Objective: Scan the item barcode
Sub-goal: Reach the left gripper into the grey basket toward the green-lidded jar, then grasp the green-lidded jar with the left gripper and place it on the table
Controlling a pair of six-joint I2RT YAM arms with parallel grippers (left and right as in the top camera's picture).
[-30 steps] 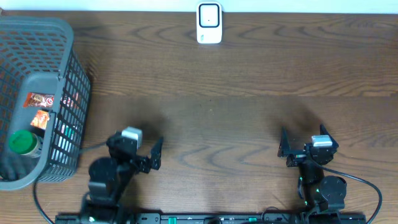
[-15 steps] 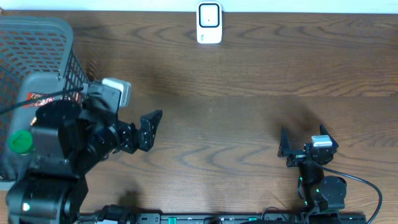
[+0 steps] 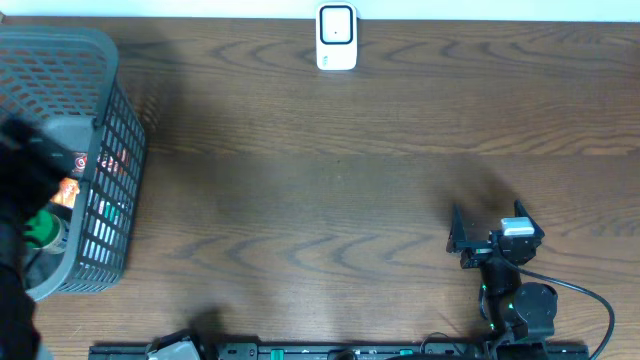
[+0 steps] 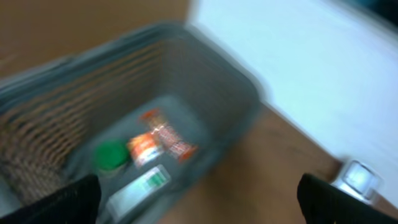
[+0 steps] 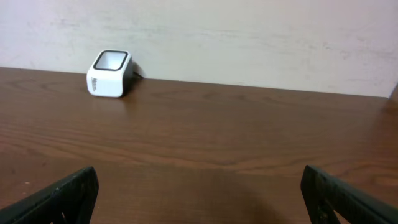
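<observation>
Since half a second ago, the left arm [image 3: 14, 235] has been swung off the open table [image 3: 340, 170]. It is now seen only as a dark blur over the basket [image 3: 100, 60] at the table's left edge. A second ago it was still folded at the near edge. The right arm has not been moved, and the scanner [image 3: 337, 38] is unchanged at the middle of the far edge.

The left gripper [image 4: 198, 186] is held wide open, with nothing between its fingers. In the blurred left wrist view only the two dark fingertips [image 4: 74, 200] are seen, at the bottom corners. The basket [image 4: 205, 68] is framed between them and farther off.

On the basket floor a green-capped bottle [image 4: 111, 155] is seen, with orange packets [image 4: 155, 142] just beside it and a white box [image 4: 140, 186] nearest the camera. From overhead, only the bottle [image 3: 40, 228] and the packets [image 3: 65, 190] can be made out beside the arm. None of them is touched by the fingers. Which one is to be scanned cannot be told.

The right gripper [image 3: 458, 238] is likewise open and empty, low over the near right part of the table. In its wrist view [image 5: 199, 177] the scanner [image 5: 111, 74] is faced across bare wood, well apart. The basket and its contents are well apart from the scanner.
</observation>
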